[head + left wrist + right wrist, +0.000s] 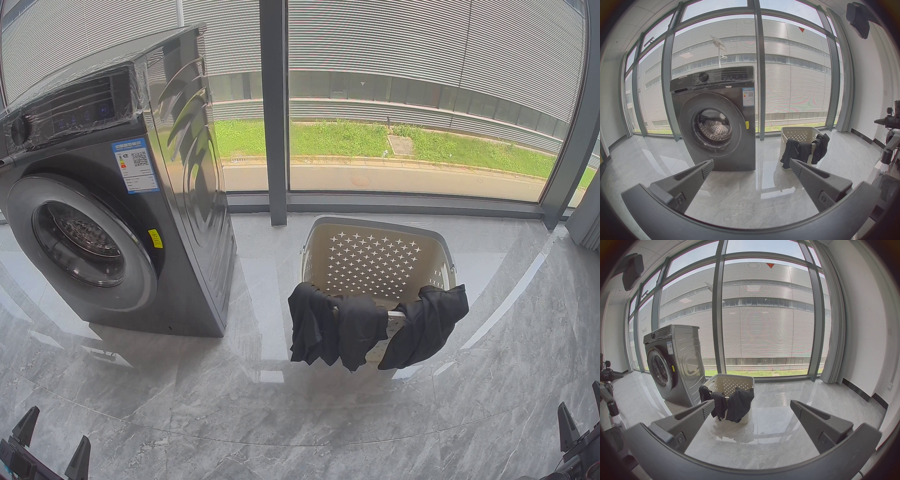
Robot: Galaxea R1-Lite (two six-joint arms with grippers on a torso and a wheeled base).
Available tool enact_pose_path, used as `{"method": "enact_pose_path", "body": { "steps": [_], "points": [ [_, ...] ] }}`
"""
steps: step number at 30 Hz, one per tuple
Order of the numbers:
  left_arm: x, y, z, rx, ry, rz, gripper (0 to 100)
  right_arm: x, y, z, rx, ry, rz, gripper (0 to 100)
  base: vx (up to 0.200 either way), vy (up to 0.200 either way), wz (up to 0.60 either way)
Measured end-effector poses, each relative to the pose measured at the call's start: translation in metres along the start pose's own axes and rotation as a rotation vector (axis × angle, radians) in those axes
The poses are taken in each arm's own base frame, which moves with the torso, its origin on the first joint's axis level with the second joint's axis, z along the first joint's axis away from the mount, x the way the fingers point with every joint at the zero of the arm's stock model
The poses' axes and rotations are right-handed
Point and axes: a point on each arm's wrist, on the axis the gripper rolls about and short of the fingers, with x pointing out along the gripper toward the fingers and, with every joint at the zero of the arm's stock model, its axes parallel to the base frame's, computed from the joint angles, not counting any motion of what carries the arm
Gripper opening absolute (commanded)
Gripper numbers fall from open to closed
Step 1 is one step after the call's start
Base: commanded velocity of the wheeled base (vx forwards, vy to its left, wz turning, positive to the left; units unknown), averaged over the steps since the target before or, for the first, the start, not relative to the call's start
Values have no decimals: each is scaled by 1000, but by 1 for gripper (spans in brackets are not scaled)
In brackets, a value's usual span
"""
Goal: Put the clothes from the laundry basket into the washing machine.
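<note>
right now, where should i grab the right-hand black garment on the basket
Pinch the garment at its bunched top fold, where it crosses the basket rim, coming down from above. It is draped over the near rim with most cloth hanging outside, so that fold is likely the most exposed part.

Dark grey washing machine (125,206), cream star-perforated laundry basket (375,250), black clothes (337,328).

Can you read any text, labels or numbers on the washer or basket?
No text is legible.
Blue-white label on the washing machine front: print too small.
Yellow sticker on its front: too small.
Control panel marks: blurred under plastic wrap.
Laundry basket: no print.
</note>
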Motion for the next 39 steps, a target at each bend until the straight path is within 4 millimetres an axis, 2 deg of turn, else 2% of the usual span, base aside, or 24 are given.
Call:
{"method": "enact_pose_path", "body": {
  "steps": [12,21,33,39],
  "points": [
    [0,0,0,1,0,0,100,0,0,0,0,0,0,100,0,0,0],
    [0,0,0,0,0,1,100,0,0,0,0,0,0,100,0,-200,0],
    [0,0,0,1,0,0,100,0,0,0,0,0,1,100,0,0,0],
    [0,0,0,0,0,0,100,0,0,0,0,0,0,100,200,0,0]
  ]
}}
